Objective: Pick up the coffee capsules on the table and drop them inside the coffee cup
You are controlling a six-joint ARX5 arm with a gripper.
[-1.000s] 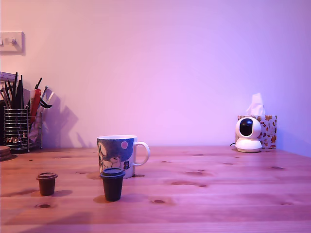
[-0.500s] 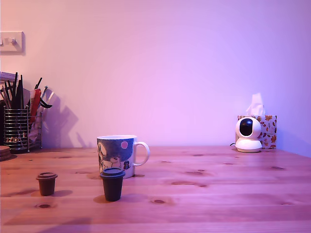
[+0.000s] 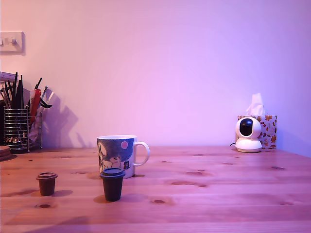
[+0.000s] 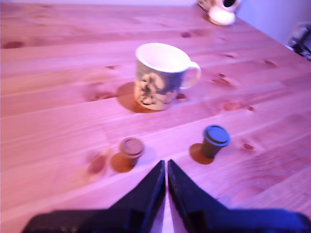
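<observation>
The claw [image 4: 166, 167] is pinched shut and holds nothing; open it wide, then reach forward and down to the brown capsule [image 4: 131, 147].

Home desk: tissue box [image 3: 262, 127], pen holder [image 3: 16, 127]

Two coffee capsules, brown [image 3: 46, 183] and blue [image 3: 112, 184], one coffee cup [image 3: 116, 155], one small camera [image 3: 248, 135], one tissue box [image 3: 266, 130]

A wire pen holder [image 3: 17, 127] stood far left in the exterior view; a white camera [image 3: 248, 135] fronted a tissue box [image 3: 265, 127], a light switch [image 3: 11, 42] above.
</observation>
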